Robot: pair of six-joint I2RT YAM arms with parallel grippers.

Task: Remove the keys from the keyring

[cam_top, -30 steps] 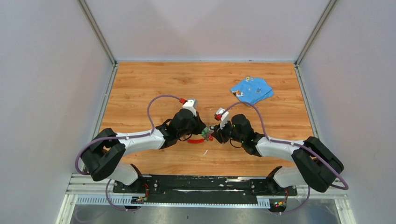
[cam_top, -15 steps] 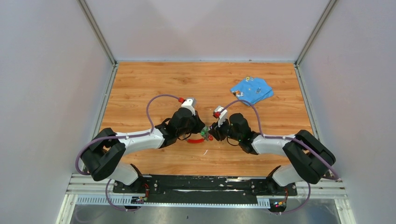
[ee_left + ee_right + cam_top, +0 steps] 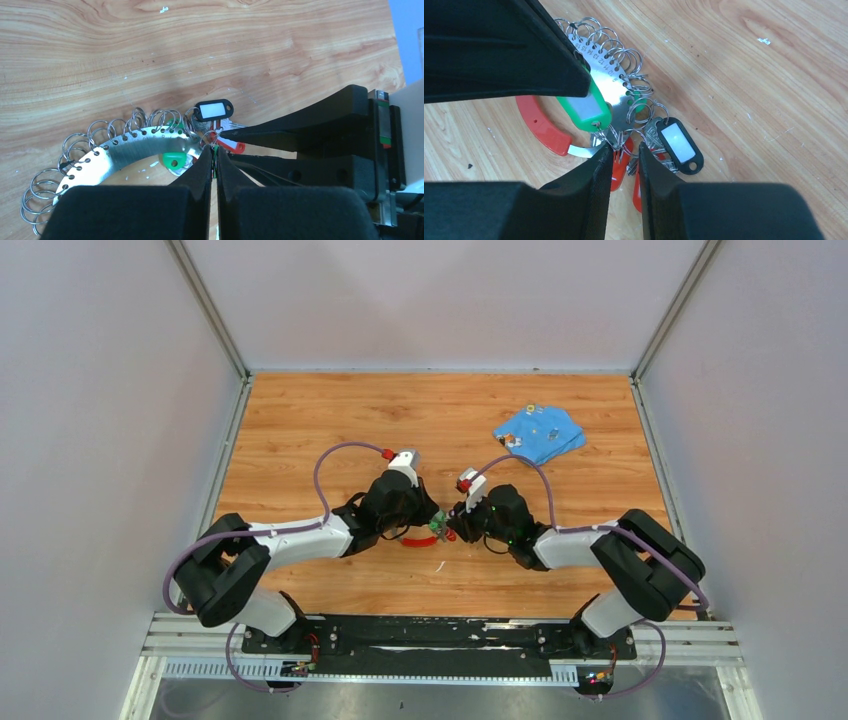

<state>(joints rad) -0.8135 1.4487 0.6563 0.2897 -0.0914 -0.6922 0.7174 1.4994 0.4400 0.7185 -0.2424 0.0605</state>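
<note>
Nearest, the left arm (image 3: 300, 540) and the right arm (image 3: 570, 545) reach in from 9 and 3 o'clock and meet over the middle of the surface (image 3: 400, 420). The keyring (image 3: 135, 150) lies there between them, a numbered metal crescent with a red sleeve (image 3: 541, 125) on its rim. In the right wrist view its long axis runs from about 11 to 5 o'clock.

The left jaws are pressed together. A thin green sliver shows between the tips, so I judge that they pinch the green tag (image 3: 586, 110) and steady the bunch. The right jaws stand narrowly apart, just at 6 o'clock of the crescent's end. The red tags (image 3: 620, 172) show in their gap. The keys (image 3: 651, 132) sit beside them, near the black tag (image 3: 679, 142). The right arm is the nearer one for the pull.

Compared with a second ago, the right arm's elbow has swung inward, toward 9 o'clock; the left arm has not moved.

Far off, at 1 o'clock, lies the blue flat piece (image 3: 540, 433).
</note>
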